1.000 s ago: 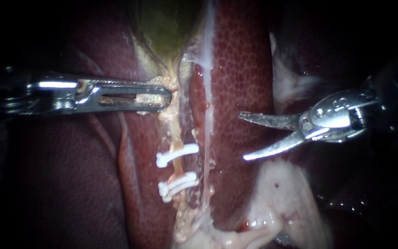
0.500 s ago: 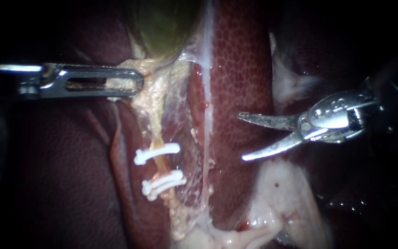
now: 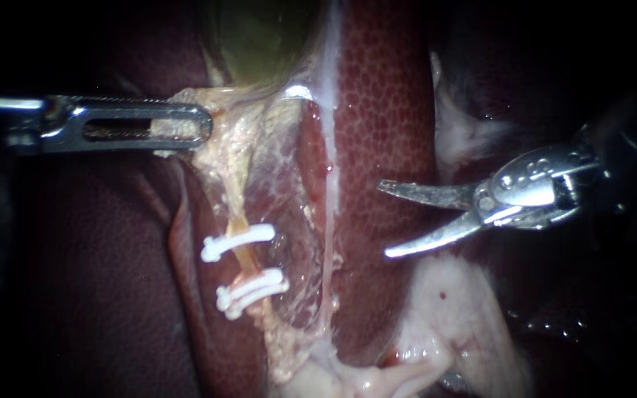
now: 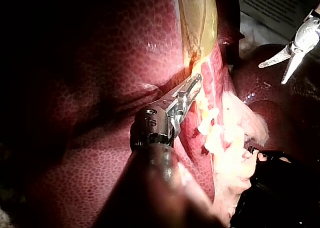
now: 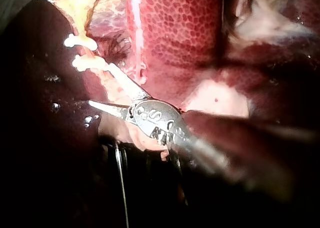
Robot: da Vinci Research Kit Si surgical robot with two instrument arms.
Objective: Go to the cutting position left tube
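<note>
My left instrument (image 3: 186, 125) is clamped on pale tissue (image 3: 234, 140) below the gallbladder (image 3: 259, 37), and my right instrument (image 3: 386, 220) has its blades wide open over the liver (image 3: 385, 110), well apart from the clipped left tube (image 3: 243, 262).

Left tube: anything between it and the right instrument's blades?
Yes. The right instrument, jaws open, sits over the liver, clear of the left tube. Between them a thin pale strand runs alongside the tube, with filmy tissue next to the clips. Both lie across a straight approach.
</note>
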